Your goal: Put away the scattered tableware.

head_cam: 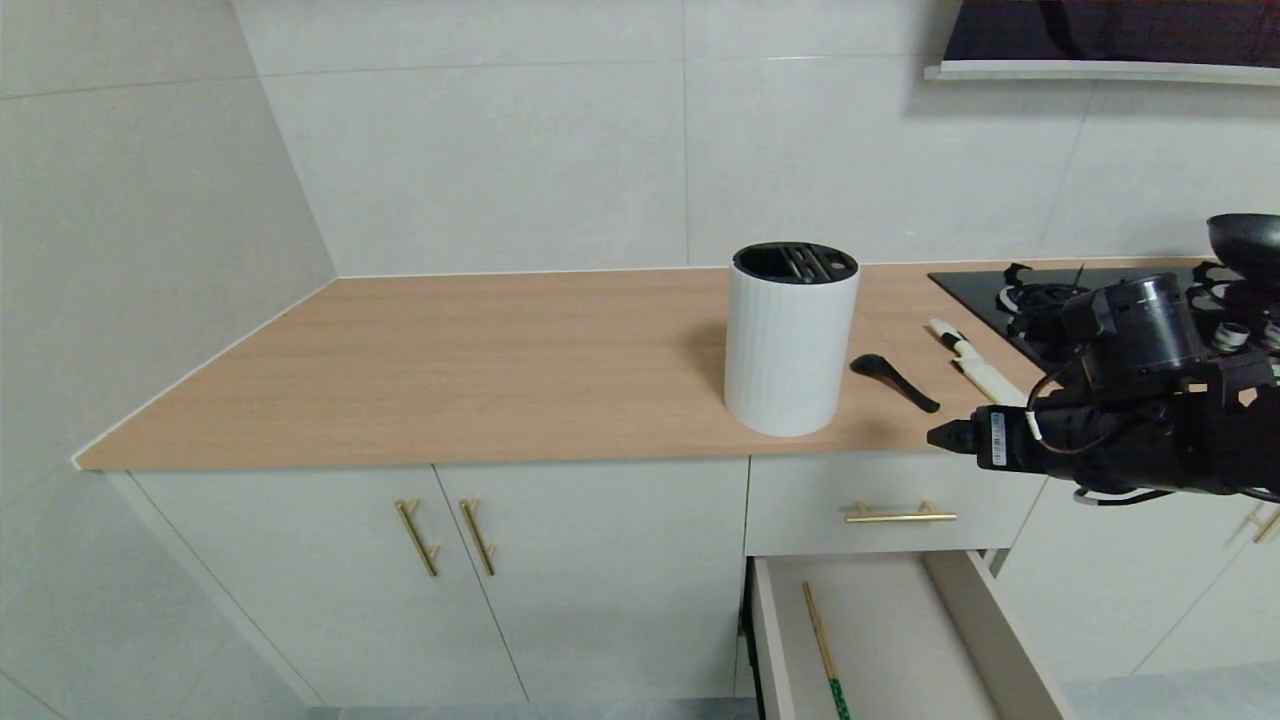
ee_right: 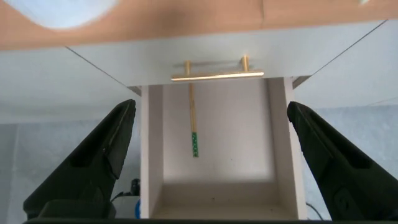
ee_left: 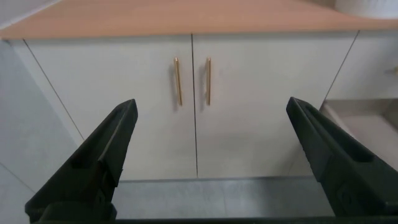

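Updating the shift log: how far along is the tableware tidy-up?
Done: chopsticks lie in the open drawer. In hand: nothing; the right gripper hangs over the drawer, jaws open and empty. To do: the black spoon and knife lie on the counter.

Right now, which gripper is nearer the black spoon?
Right. The right gripper hangs off the counter edge near the black spoon; the left gripper faces the cabinet doors farther left.

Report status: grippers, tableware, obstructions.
Left gripper open, right gripper open, both empty. Spoon, knife on counter beside holder; chopsticks in open drawer. Nothing in the way.
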Available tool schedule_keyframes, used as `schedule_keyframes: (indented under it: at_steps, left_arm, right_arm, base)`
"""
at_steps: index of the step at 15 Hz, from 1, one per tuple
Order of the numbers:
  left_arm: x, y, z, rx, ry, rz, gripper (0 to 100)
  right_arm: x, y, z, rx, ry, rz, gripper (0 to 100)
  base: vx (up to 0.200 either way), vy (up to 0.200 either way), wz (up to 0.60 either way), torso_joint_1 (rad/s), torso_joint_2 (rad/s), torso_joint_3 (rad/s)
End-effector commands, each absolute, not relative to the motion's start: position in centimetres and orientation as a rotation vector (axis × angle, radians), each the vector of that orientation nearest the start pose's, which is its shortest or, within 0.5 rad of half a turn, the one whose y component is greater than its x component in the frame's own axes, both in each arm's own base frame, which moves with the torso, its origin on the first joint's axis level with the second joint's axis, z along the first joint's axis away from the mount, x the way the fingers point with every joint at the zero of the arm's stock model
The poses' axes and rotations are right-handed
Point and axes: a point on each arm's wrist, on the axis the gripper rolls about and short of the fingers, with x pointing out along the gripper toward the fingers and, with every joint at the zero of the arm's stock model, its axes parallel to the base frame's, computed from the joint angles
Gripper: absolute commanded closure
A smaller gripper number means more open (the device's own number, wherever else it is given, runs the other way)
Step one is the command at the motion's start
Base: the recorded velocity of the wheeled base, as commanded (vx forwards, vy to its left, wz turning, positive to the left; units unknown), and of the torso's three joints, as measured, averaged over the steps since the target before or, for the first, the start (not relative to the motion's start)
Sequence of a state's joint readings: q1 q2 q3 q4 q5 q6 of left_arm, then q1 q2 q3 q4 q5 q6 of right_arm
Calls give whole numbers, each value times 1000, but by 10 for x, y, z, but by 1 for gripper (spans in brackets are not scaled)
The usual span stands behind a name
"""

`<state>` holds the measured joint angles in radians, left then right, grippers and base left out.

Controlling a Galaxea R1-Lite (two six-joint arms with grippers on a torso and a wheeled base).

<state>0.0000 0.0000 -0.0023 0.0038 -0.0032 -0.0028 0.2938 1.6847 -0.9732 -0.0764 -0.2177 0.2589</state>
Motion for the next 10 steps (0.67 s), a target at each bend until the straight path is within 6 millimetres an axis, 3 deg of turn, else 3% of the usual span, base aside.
schedule_keyframes:
  at_steps: [1, 5, 10]
  left_arm:
    - [-23, 0, 76, -2, 0, -3, 0]
    - [-23, 0, 76, -3, 2, -5, 0]
    - [-23, 0, 76, -3, 2, -3, 0]
  right_arm:
    - [290, 79, 177, 89, 628, -19, 0]
    - [293, 78, 176, 87, 625, -21, 0]
    - [338, 54, 168, 11, 491, -17, 0]
  base:
    - [0, 0, 0, 237, -530, -286]
    - [0, 0, 0, 106, -231, -130]
    - [0, 0, 0, 0, 0, 0]
